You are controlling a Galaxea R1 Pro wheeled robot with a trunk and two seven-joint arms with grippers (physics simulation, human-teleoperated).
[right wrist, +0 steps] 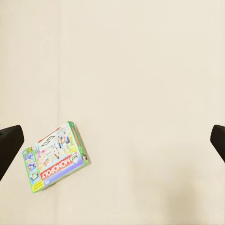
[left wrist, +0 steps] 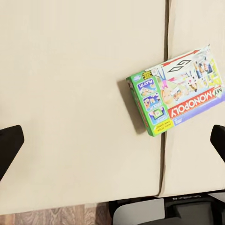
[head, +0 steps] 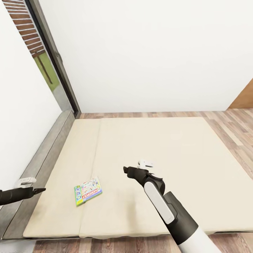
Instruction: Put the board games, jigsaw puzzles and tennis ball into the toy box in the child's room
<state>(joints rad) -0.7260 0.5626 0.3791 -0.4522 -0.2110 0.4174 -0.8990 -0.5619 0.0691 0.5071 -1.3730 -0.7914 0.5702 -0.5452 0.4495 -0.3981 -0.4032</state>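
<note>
One Monopoly box [head: 88,191] on the bed [head: 147,168], both grippers hovering, jaws released and empty.
Head view: left gripper [head: 39,190] at the box's nine o'clock, right gripper [head: 125,170] at two. Left wrist: lettering readable, mattress seam beneath. Right wrist: box lies apart, nearer one fingertip [right wrist: 9,143].
</note>
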